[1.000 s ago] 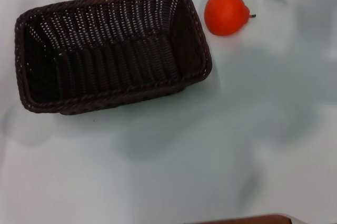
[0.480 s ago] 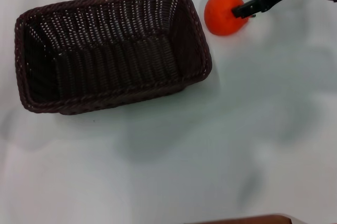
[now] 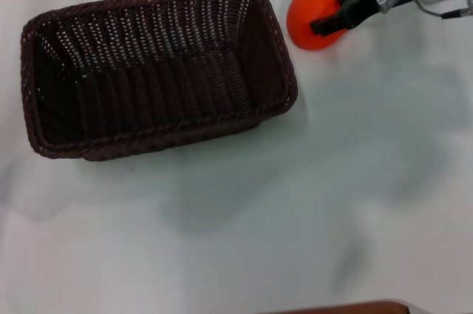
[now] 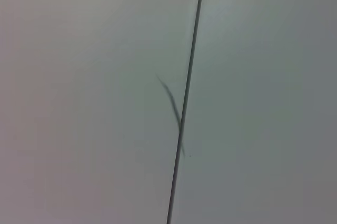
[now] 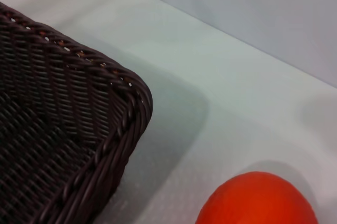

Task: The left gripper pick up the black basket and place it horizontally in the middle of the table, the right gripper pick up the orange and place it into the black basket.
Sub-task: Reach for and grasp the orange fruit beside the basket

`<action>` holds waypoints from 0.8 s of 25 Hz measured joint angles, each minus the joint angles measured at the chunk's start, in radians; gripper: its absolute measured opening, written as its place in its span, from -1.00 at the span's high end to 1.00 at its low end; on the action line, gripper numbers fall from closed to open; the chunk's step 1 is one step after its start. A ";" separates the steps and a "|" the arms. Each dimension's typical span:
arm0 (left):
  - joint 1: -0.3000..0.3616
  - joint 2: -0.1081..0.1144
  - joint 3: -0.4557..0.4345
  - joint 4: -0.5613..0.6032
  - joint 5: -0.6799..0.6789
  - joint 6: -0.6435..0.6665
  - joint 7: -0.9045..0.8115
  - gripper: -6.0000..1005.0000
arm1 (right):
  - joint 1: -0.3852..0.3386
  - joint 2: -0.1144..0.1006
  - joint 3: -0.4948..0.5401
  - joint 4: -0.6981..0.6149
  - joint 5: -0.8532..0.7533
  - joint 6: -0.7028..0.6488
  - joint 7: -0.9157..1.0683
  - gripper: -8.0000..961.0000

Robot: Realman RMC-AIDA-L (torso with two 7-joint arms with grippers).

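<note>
The plain white worktop (image 3: 310, 210) lies bare on its near side. Farther back, the large dark woven wicker basket (image 3: 155, 70) sits flat, long side across, toward the robot's left of centre. Just beside its far right corner, apart from the rim, rests the bright orange roundish fruit (image 3: 314, 17). The black right end effector (image 3: 330, 20) overlaps the fruit's right side; whether it pinches the fruit cannot be told.

Woven wicker black basket (image 3: 155, 70), smooth matt white table (image 3: 295, 218)
</note>
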 joint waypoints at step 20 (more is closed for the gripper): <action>0.001 -0.003 0.000 0.000 -0.005 0.001 -0.007 -0.10 | 0.006 0.035 -0.010 0.060 0.010 -0.163 -0.049 0.23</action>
